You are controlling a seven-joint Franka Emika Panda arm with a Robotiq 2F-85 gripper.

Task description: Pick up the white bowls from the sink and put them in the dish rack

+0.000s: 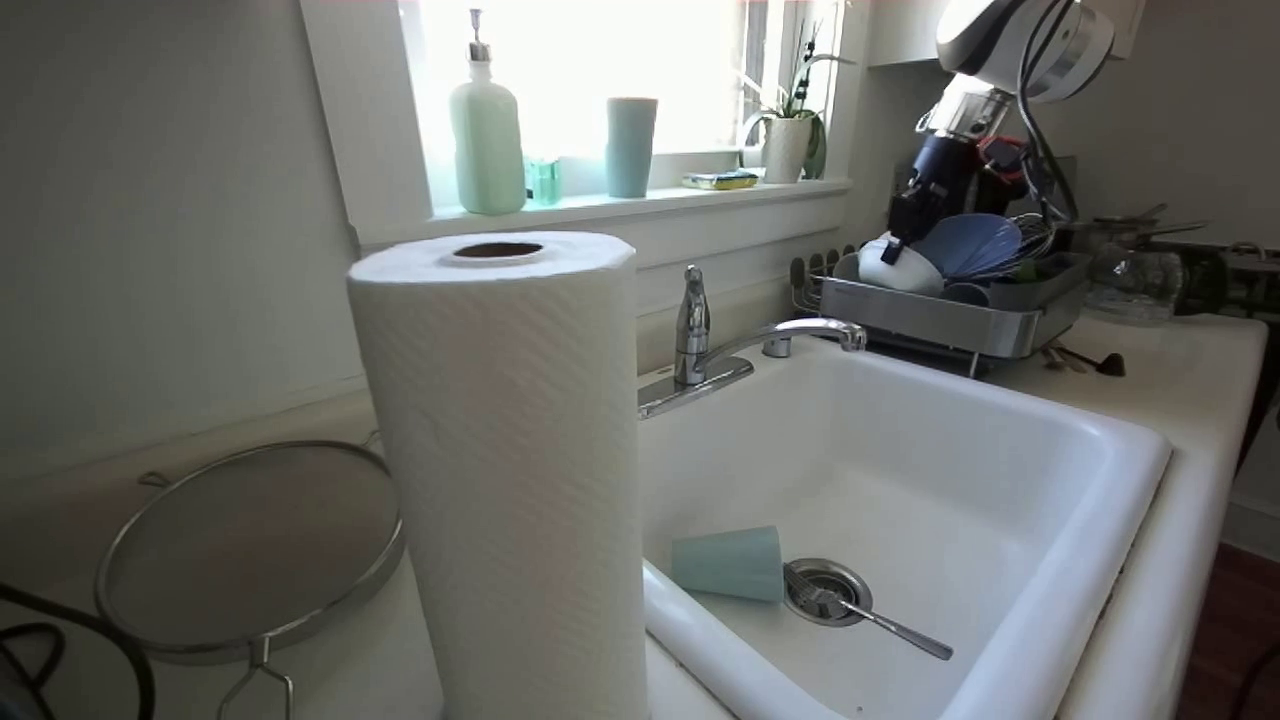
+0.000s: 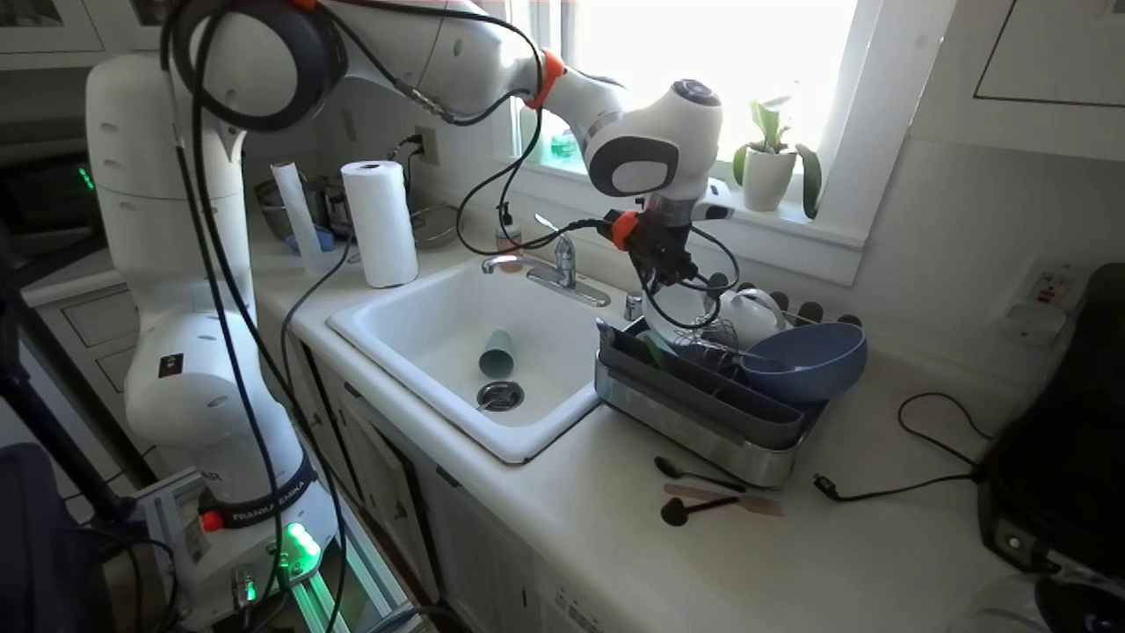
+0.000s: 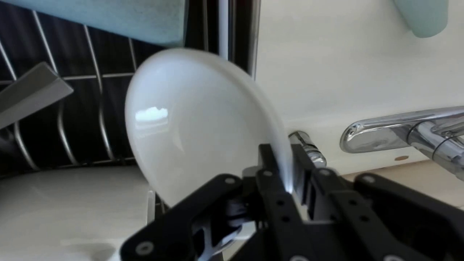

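Pinching the rim of the small, round, glossy white bowl [image 3: 203,123], your black two-jawed claw [image 3: 284,157] stands nearly closed, a jaw on each side of the edge; how firmly it presses, you cannot tell. In the wrist view, the bowl spreads from your claw towards 10 o'clock, tilted, over the thin wires of the grey metal dish rack [image 1: 930,320]. In an exterior view you see it within the rack, partly behind its wall, with a round blue bowl [image 1: 968,245] just beside it at 2 o'clock. From the rack, your large white rectangular sink [image 1: 1120,450] lies towards 6 o'clock, its chrome faucet [image 1: 690,330] at the sink's 10 o'clock. In the sink, a pale teal tapered cup [image 1: 730,565] lies on its side, and a shiny metal utensil [image 1: 880,617] crosses the drain [image 1: 828,592], handle towards 4 o'clock. At the rack's 6 o'clock, in an exterior view, two dark spoons [image 2: 675,512] lie on your pale worktop [image 2: 879,563].
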